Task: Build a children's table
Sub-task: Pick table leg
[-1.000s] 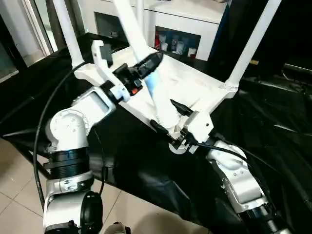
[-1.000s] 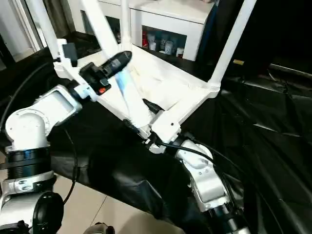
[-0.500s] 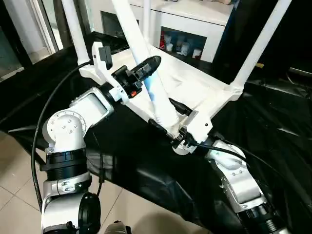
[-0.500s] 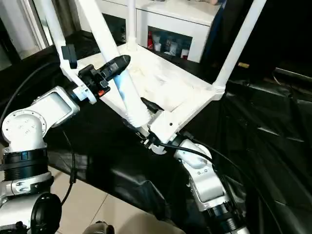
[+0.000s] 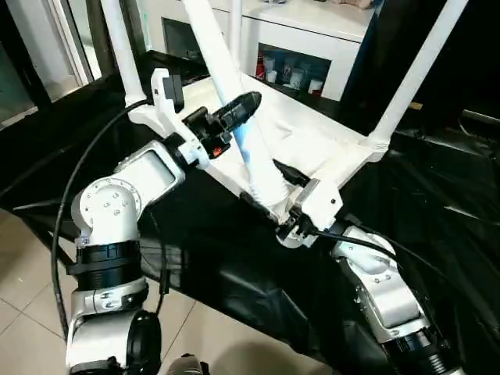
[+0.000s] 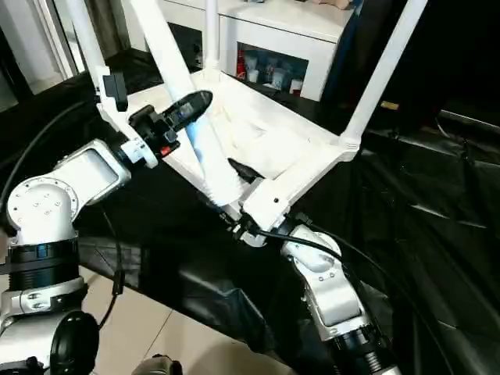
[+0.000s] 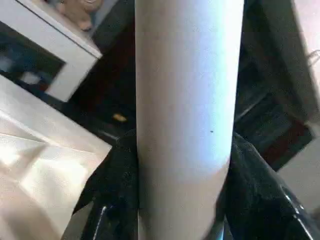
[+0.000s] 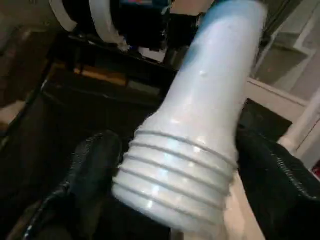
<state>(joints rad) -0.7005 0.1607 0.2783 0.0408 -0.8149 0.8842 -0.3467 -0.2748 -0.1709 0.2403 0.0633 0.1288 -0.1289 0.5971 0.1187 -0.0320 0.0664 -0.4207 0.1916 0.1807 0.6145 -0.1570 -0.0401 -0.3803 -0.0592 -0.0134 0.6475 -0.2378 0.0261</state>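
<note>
leg [image 5: 234,94] number four rises from frame centre, left gripper [image 5: 234,117] pinching its shaft, right gripper [image 5: 269,191] spread around the threaded end [image 8: 175,175]. square those threads over the tabletop [image 5: 312,144] socket before twisting.

Bright, even indoor light; glare on black sheet [image 5: 437,195]; wrist views soft-focused
</note>
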